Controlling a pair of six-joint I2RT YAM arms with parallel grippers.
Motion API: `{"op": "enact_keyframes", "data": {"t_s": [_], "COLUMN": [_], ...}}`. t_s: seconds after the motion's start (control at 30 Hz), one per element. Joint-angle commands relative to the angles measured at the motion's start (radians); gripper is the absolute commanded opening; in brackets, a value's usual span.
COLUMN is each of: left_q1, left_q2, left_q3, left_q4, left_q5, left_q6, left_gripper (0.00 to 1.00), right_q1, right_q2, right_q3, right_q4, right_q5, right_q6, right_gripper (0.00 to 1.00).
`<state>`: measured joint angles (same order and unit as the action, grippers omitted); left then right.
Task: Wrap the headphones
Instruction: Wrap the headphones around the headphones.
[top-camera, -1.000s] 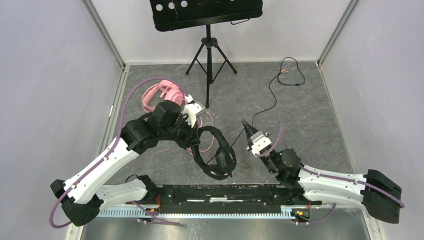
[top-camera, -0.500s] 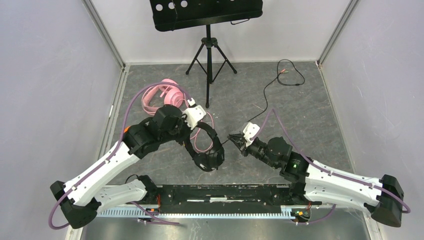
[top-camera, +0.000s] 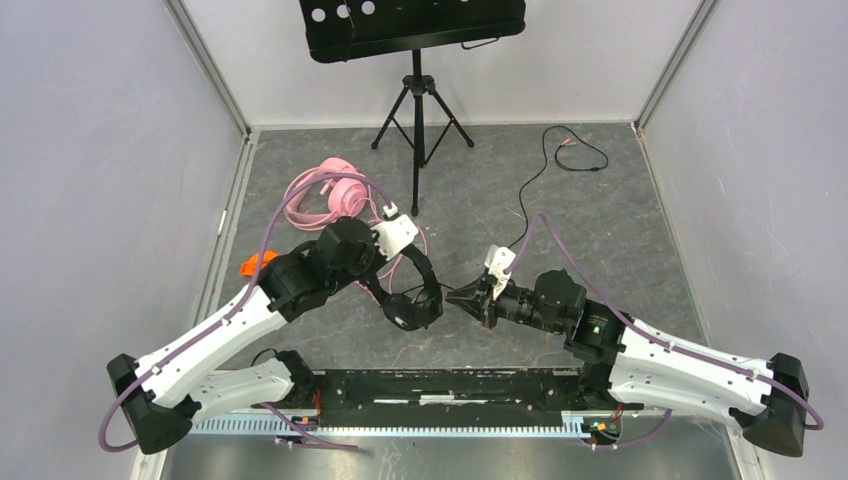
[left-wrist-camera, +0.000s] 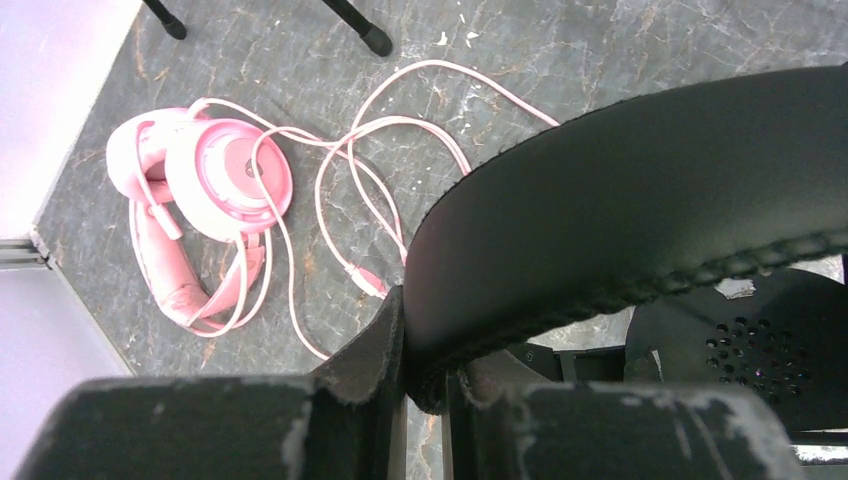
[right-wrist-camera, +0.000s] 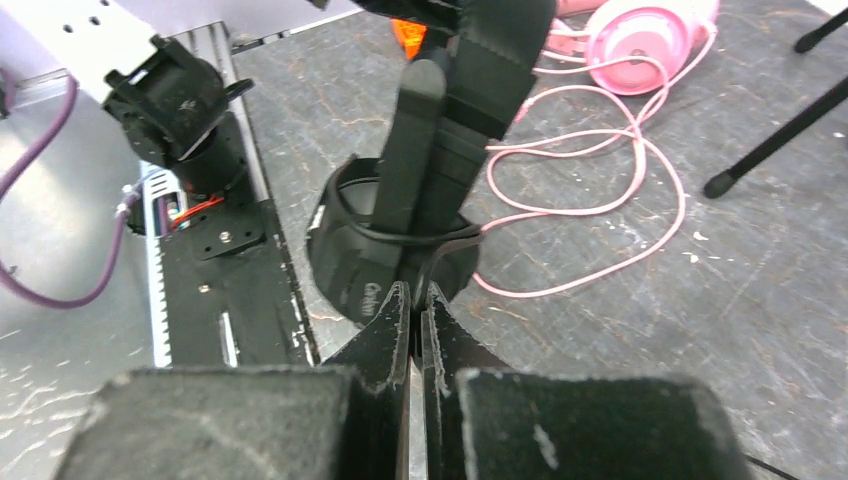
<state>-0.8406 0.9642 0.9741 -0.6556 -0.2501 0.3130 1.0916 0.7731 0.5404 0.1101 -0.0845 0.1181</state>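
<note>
Left wrist view: your left gripper (left-wrist-camera: 425, 392) is clamped on the headband of the black headphones (left-wrist-camera: 640, 200), held up between both arms. Your right gripper (right-wrist-camera: 415, 300) (fingers pressed together) pinches the thin black cable (right-wrist-camera: 440, 238) at the cups. The pink headphones (top-camera: 335, 195) lie beyond.

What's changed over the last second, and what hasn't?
The right pincer, shut, swung left up to the black headphones; the thin black cable shifted with it. The left pincer, gripping the headband, carried them leftward. Pink headphones and music stand unchanged.
</note>
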Motion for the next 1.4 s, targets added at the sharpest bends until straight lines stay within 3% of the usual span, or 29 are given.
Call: {"op": "enact_keyframes", "data": {"t_s": [0.0, 0.27, 0.53, 0.7, 1.13, 1.37], "left_q1": [-0.005, -0.005, -0.005, -0.005, -0.004, -0.004], "left_q2": [-0.012, -0.022, -0.028, -0.079, -0.044, -0.024], "left_q3": [-0.015, -0.025, 0.023, 0.030, 0.087, 0.088], "left_q4": [0.097, 0.135, 0.088, 0.083, 0.033, 0.027], "left_q5": [-0.105, -0.166, -0.172, -0.170, -0.093, -0.163], "left_q6": [0.054, 0.012, -0.117, -0.194, -0.509, -0.611], "left_gripper": [0.02, 0.02, 0.02, 0.02, 0.02, 0.02], "right_q1": [0.000, 0.000, 0.001, 0.000, 0.000, 0.001], "right_q2": [-0.007, 0.037, 0.146, 0.146, 0.191, 0.211], "right_q3": [0.064, 0.021, 0.054, 0.053, 0.087, 0.101], "right_q4": [0.049, 0.291, 0.396, 0.419, 0.437, 0.465], "right_q5": [-0.114, -0.267, -0.299, -0.236, -0.175, -0.140], "right_q6": [0.049, 0.164, 0.186, 0.156, 0.135, 0.136], "right_gripper": [0.00, 0.06, 0.12, 0.19, 0.18, 0.16]}}
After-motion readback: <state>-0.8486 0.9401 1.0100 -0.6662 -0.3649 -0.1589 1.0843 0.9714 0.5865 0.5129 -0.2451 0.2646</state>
